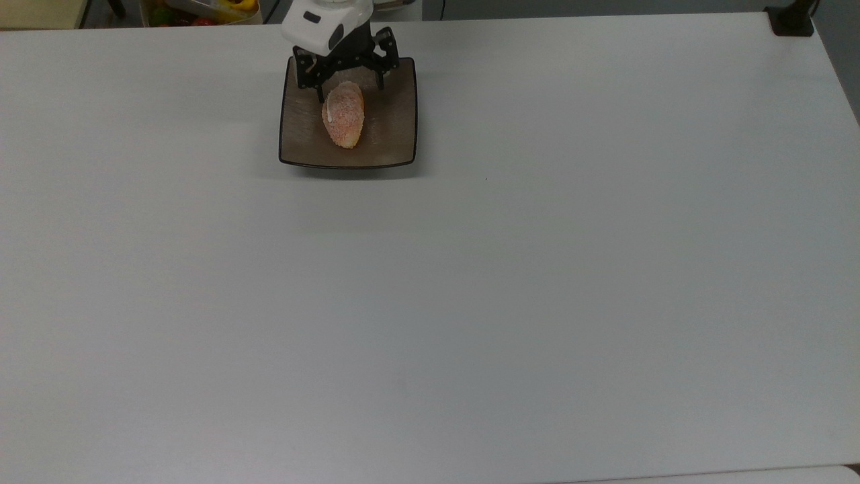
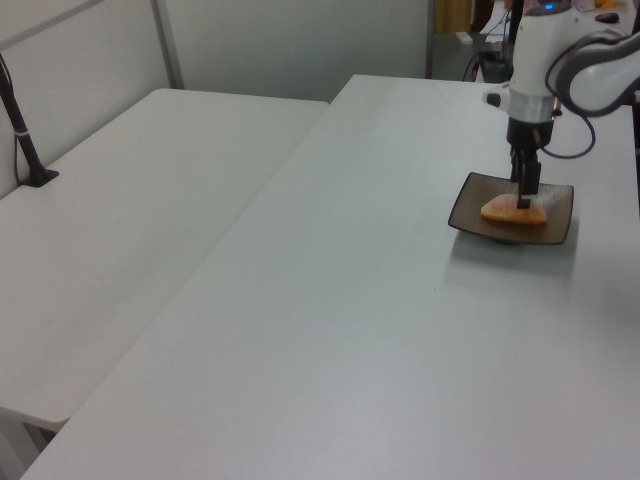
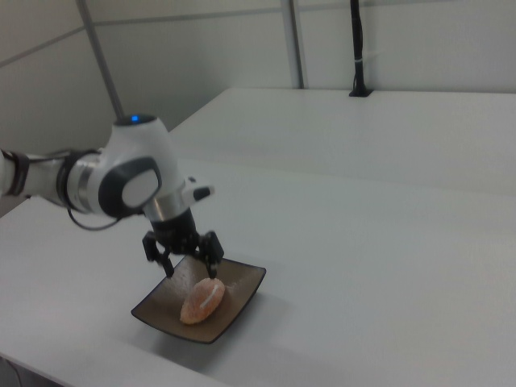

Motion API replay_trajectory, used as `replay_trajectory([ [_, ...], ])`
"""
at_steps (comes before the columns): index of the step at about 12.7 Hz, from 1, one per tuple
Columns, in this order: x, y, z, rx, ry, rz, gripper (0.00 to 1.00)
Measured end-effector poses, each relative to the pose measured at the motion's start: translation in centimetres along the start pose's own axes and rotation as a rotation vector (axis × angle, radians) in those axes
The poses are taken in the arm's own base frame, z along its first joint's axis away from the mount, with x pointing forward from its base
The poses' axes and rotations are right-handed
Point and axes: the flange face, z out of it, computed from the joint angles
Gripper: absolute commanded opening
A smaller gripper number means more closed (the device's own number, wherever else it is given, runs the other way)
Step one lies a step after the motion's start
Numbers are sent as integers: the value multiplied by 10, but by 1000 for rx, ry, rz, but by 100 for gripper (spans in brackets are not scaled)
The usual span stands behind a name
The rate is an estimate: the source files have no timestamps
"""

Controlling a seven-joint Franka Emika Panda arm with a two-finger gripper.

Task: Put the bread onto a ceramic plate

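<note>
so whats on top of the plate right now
The bread lies on the ceramic plate, with the open gripper just above its far end. The plate surface beneath the bread is covered.

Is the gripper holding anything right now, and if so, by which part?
Nothing is held. The gripper hangs open above the small oval orange-pink bread, which lies on the square taupe-brown ceramic plate.

White rounded arm (image 3: 133,173) with grey joint bands, a blue light, and black 2-finger gripper (image 3: 187,260).
</note>
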Motion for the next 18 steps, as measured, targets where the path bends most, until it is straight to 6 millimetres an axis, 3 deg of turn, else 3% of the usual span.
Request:
replay_trajectory([
  [2, 13, 7, -45, -2, 0, 5, 100],
  [3, 21, 11, -82, -1, 6, 11, 100],
  [9, 34, 12, -207, 18, 81, 160, 100],
  [12, 36, 9, -237, 17, 105, 238, 100],
  [15, 46, 9, -254, 21, 116, 343, 100],
  [18, 64, 16, -241, 24, 101, 362, 100],
])
